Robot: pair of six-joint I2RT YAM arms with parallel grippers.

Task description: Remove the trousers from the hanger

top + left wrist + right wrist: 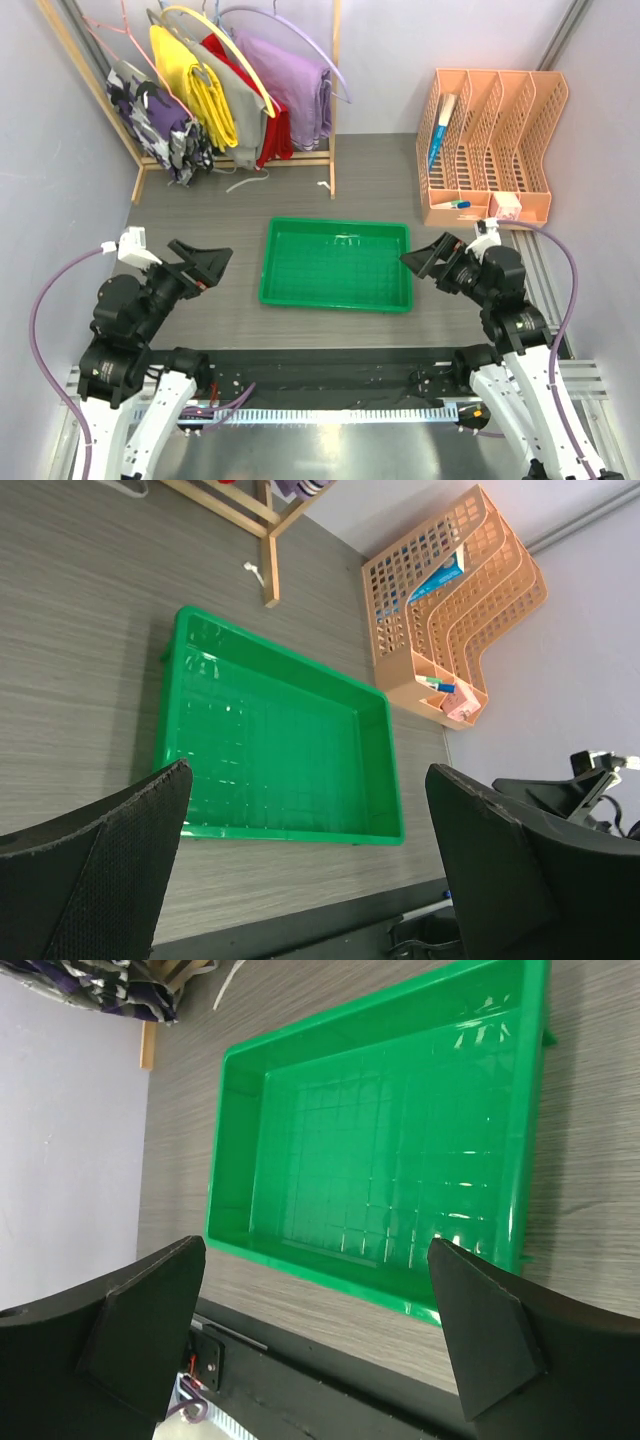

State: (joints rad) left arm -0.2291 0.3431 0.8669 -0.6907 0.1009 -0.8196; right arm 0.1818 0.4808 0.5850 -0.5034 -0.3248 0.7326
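Left black two-finger gripper (pixel 212 266): just left of shallow green plastic tray (pixel 335 301), jaws wide apart, empty. Right black two-finger gripper (pixel 418 258): just right of tray, jaws also apart, empty. Beyond tray, far left: purple-white-grey-black camouflage cloth trousers (pixel 160 125) draped on thin pink wire hanger (pixel 108 45), hung on wooden rack (pixel 240 160). Beyond tray, right: orange mesh file organiser (pixel 490 140).

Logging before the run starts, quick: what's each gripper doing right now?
Left gripper: open, holding nothing.
Right gripper: open, holding nothing.
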